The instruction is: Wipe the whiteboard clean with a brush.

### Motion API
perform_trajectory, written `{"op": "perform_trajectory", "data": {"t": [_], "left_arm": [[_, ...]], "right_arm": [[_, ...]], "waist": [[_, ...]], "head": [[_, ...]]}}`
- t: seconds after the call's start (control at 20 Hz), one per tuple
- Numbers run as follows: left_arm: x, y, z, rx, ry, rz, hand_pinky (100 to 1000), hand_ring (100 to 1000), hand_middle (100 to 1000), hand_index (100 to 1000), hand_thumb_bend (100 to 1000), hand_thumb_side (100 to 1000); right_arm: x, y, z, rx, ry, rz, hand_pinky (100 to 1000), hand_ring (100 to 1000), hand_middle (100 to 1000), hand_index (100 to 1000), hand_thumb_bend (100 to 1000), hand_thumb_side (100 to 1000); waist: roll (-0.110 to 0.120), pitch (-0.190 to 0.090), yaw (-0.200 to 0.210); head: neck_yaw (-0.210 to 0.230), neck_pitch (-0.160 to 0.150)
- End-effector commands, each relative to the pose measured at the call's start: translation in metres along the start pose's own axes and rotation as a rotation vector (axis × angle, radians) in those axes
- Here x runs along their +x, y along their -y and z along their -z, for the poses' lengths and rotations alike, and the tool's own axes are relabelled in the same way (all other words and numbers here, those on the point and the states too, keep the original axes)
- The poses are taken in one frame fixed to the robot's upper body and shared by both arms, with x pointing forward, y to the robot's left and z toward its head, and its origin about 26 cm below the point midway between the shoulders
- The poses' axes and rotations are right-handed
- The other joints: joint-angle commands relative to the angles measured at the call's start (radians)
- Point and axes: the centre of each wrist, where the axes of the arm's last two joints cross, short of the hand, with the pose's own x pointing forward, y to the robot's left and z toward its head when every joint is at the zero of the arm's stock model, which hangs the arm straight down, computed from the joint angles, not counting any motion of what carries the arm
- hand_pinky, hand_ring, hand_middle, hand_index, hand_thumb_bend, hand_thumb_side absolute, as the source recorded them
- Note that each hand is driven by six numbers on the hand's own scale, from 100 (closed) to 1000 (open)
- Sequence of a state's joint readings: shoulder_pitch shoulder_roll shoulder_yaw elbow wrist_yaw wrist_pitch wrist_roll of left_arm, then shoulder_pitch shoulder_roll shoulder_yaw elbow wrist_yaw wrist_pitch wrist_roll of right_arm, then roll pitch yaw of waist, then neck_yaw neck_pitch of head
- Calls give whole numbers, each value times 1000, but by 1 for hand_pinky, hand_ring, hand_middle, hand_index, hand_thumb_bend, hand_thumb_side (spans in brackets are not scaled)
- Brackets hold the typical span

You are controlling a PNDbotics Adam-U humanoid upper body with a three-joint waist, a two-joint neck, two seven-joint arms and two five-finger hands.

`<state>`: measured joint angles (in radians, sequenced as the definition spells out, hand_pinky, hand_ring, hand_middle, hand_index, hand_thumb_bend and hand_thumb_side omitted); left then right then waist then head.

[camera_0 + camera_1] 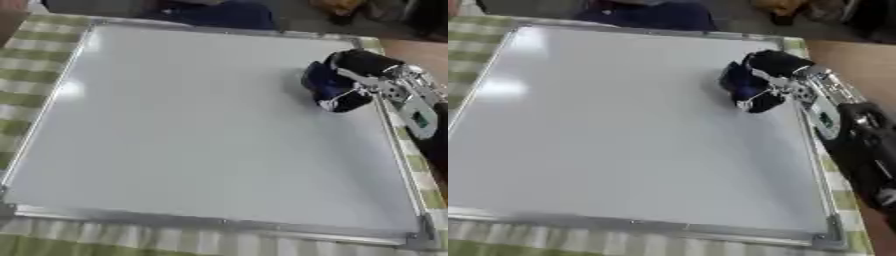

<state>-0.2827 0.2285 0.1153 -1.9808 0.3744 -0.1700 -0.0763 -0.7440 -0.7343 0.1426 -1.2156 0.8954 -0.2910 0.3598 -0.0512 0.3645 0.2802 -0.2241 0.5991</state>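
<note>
A large whiteboard (pixel 192 125) with a silver frame lies flat on the table and fills most of both views; its surface shows no marks. My right hand (pixel 354 75) reaches in from the right edge and rests on the board's upper right part. Its fingers are curled round a dark blue brush (pixel 324 85) that is pressed against the board. The same right hand (pixel 772 70) and blue brush (pixel 741 85) show in the right eye view. My left hand is out of sight.
A green and white checked cloth (pixel 26 60) covers the table around the board. A person in dark blue clothes (pixel 219 12) sits at the far edge. The board's right frame rail (pixel 398 160) runs under my forearm.
</note>
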Motion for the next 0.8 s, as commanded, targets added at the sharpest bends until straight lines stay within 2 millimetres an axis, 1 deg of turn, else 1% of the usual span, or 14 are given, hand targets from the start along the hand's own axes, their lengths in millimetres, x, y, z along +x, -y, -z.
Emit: {"op": "perform_trajectory", "data": {"t": [0.05,0.5,0.65,0.8], "left_arm": [[7,1,6,-22,30,8,534,546,534,402,137,1000],[8,2,8,-29,38,6,535,546,534,402,135,1000],[8,2,9,-31,39,5,535,545,534,401,135,1000],[8,2,9,-32,40,5,535,545,534,400,135,1000]], "right_arm": [[-5,15,-3,-21,7,-26,776,825,467,174,100,334],[-15,17,-3,40,10,-76,776,829,492,213,100,284],[-18,18,-3,53,8,-94,777,830,498,236,100,258],[-19,18,-2,67,19,-103,777,831,498,254,100,254]], "waist": [[1,-15,3],[-8,-5,15],[-9,-3,17],[-8,-1,17]], "head": [[-5,-17],[-15,-38],[-17,-41],[-18,-41]]}}
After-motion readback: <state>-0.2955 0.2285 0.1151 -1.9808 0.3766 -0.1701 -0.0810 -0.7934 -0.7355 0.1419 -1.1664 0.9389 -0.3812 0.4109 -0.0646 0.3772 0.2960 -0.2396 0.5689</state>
